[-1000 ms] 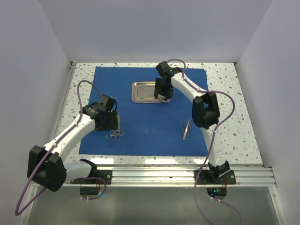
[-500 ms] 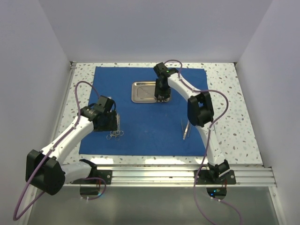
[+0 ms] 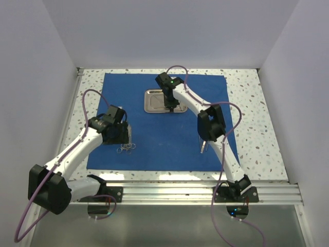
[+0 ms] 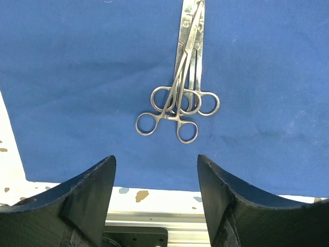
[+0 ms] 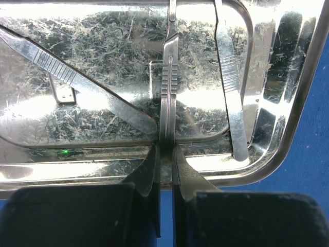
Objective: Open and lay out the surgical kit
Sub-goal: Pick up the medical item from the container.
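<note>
The surgical kit's blue cloth (image 3: 159, 149) lies spread flat on the table. On its far part sits the steel tray (image 3: 152, 100). My right gripper (image 5: 165, 154) is down at the tray's near rim (image 5: 288, 108), shut on a thin ribbed steel instrument (image 5: 169, 87) seen edge-on. Two flat steel handles lie beside it, one slanted (image 5: 77, 80) and one near the right wall (image 5: 229, 77). My left gripper (image 4: 157, 177) hovers open and empty just short of ring-handled scissors and forceps (image 4: 177, 103) stacked on the cloth. Tweezers (image 3: 204, 141) lie on the cloth at the right.
Speckled tabletop (image 3: 252, 134) shows around the cloth. An aluminium rail (image 3: 180, 191) runs along the near edge, just behind the left gripper. Grey walls close in the left, right and far sides.
The right gripper slid left along the tray and closed on the thin ribbed instrument. The left arm drew back slightly and stayed open.
</note>
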